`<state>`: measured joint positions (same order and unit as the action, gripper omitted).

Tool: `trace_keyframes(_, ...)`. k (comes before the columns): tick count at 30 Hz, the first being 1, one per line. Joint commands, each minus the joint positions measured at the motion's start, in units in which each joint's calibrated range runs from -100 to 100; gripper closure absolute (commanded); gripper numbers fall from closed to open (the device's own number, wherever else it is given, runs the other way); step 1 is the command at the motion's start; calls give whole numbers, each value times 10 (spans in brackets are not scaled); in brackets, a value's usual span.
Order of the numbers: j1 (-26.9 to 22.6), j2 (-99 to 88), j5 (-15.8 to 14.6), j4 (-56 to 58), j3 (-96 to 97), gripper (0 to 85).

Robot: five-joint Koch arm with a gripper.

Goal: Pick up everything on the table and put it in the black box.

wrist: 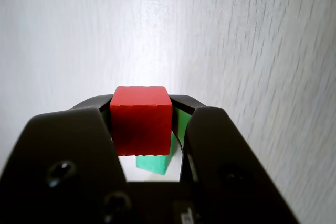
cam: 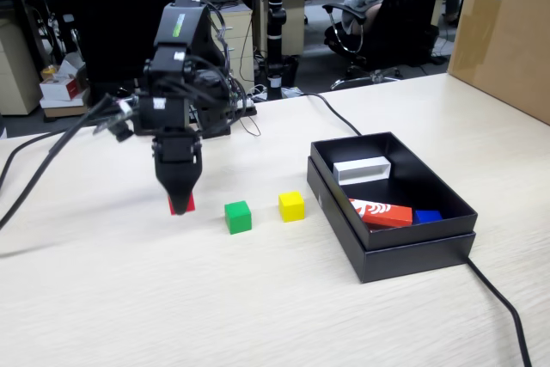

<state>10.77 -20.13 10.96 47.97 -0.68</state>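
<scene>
The gripper (cam: 180, 201) is clamped on the red cube (wrist: 142, 120) (held between both jaws); the green cube (cam: 238, 217) and yellow cube (cam: 291, 205) sit to its right in the fixed view, the black box (cam: 412, 251) beyond.

- We see our arm bent over, wrist pointing straight down.
- Our gripper (cam: 180, 201) has its fingers (wrist: 79, 145) clamped on the red cube (wrist: 140, 120), above the table (cam: 258, 298).
</scene>
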Motion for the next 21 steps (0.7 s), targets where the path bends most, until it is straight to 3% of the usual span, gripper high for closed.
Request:
trace_keyframes(1, -34, -135, -25, 18, -21, 831)
trace_keyframes(11, -186, -265, -143, 94, -30, 831)
trace_keyframes(15, -228, -196, -166, 93, -76, 830)
trace_keyframes(21, -240, -64, -167, 94, -168, 830)
